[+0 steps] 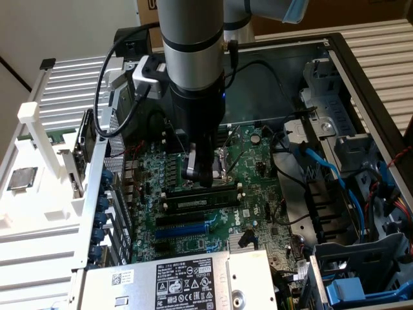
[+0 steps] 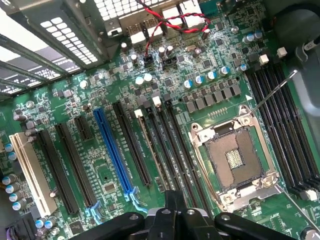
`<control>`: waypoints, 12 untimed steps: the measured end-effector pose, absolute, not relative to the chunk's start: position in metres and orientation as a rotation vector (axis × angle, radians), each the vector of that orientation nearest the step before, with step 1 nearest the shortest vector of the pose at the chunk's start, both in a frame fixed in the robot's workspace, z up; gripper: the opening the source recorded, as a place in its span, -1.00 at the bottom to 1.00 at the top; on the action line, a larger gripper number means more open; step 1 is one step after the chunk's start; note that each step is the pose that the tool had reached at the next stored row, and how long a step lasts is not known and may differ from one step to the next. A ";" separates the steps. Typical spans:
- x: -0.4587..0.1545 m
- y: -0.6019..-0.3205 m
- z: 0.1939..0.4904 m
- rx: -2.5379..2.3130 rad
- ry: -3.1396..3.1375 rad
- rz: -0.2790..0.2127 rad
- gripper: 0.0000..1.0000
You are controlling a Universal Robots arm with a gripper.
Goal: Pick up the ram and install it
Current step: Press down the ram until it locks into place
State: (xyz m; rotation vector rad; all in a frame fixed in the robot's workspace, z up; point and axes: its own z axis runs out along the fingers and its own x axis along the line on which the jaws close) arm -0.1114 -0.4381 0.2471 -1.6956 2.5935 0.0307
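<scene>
Ram (image 1: 200, 201) lies lengthwise in a black slot on the green motherboard (image 1: 258, 194) inside the open computer case (image 1: 361, 97), just below the gripper (image 1: 199, 175) in the exterior view. The gripper hangs from the grey arm (image 1: 190, 39), its fingers drawn together with nothing between them, tips right above the stick. A silver power supply (image 1: 187, 281) sits at the near edge. In the wrist view, the closed gripper (image 2: 172, 212) hovers over the board beside the open processor socket (image 2: 235, 157), with the blue slot (image 2: 114, 150) and a white slot (image 2: 31, 172) nearby.
</scene>
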 end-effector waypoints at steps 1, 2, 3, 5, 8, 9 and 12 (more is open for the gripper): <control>-0.111 -0.438 0.247 -1.677 2.605 0.030 -0.79; -0.111 -0.438 0.247 -1.658 2.618 0.030 -0.79; -0.111 -0.438 0.247 -1.638 2.630 0.029 -0.79; -0.111 -0.438 0.247 -1.596 2.655 0.028 -0.79; -0.111 -0.438 0.247 -1.535 2.691 0.027 -0.79; -0.111 -0.438 0.247 -1.514 2.702 0.026 -0.79; -0.111 -0.438 0.247 -1.450 2.737 0.024 -0.79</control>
